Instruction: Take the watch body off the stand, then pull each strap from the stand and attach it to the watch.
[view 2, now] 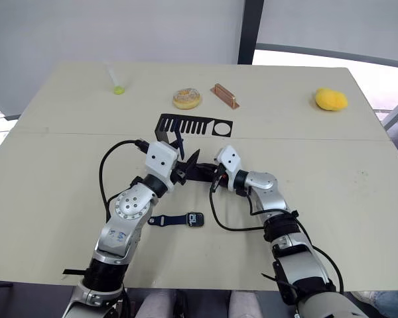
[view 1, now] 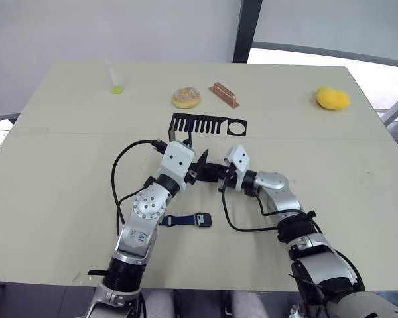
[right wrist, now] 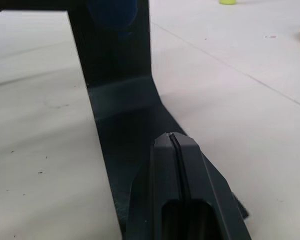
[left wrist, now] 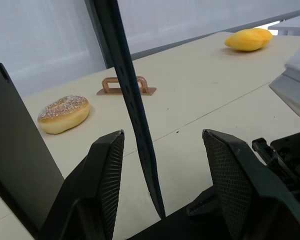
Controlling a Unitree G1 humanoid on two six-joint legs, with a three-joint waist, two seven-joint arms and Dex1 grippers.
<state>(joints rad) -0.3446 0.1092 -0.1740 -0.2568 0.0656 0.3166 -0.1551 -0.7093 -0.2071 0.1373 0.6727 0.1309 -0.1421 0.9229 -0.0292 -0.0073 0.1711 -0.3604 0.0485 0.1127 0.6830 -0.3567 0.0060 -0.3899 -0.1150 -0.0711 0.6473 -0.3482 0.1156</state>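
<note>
The black stand (view 1: 205, 124) sits mid-table, its slotted top plate facing up. One navy strap (left wrist: 132, 100) hangs down from that plate, and my left gripper (left wrist: 165, 136) is open with the strap between its fingers, not touching either. My right gripper (right wrist: 172, 139) is shut, its tips down on the stand's bottom plate (right wrist: 125, 130) just in front of the upright wall. The watch body (view 1: 201, 219) lies flat on the table near the front, by my left forearm, with the other strap (view 1: 178, 220) joined to its left side.
Along the far side of the table are a sugared doughnut (view 1: 186, 97), a copper-coloured bar (view 1: 223, 94), a yellow fruit (view 1: 332, 98) and a small tube with a yellow-green base (view 1: 116, 86). Black cables loop off both wrists.
</note>
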